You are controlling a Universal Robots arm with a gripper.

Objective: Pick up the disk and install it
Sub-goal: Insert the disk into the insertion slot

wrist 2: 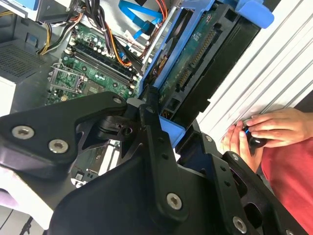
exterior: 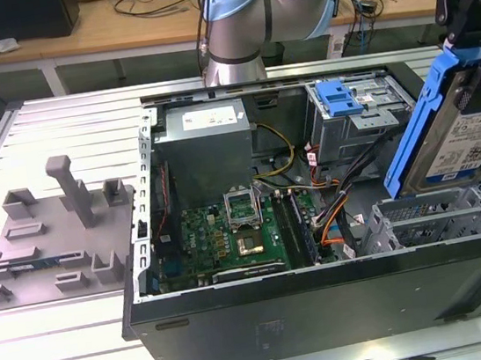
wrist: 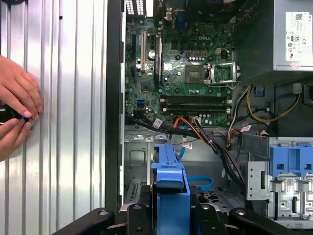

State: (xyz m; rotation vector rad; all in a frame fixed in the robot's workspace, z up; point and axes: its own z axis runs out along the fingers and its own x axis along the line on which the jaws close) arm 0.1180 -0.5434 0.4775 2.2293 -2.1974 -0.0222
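The disk point(exterior: 461, 133), a silver drive with a blue-and-white label in a blue plastic carrier, hangs tilted on edge above the open computer case point(exterior: 329, 310) at the exterior view's right. My gripper point(exterior: 473, 43) is shut on its upper end. In the second wrist view the black fingers point(wrist 2: 154, 132) clamp the blue carrier, with the disk point(wrist 2: 205, 63) stretching away over the case. Seen in the first wrist view, the disk's point(wrist: 168, 181) blue edge sticks out from my gripper point(wrist: 168, 218) above the case floor.
A grey drive cage with a blue bracket point(exterior: 340, 96) stands at the case's back right, and an open metal bay point(exterior: 440, 211) lies below the disk. Cables point(wrist: 205, 134) cross beside the motherboard point(exterior: 230, 235). A person's hands point(wrist: 14, 105) rest on the ribbed table. A grey fixture point(exterior: 52, 231) sits left.
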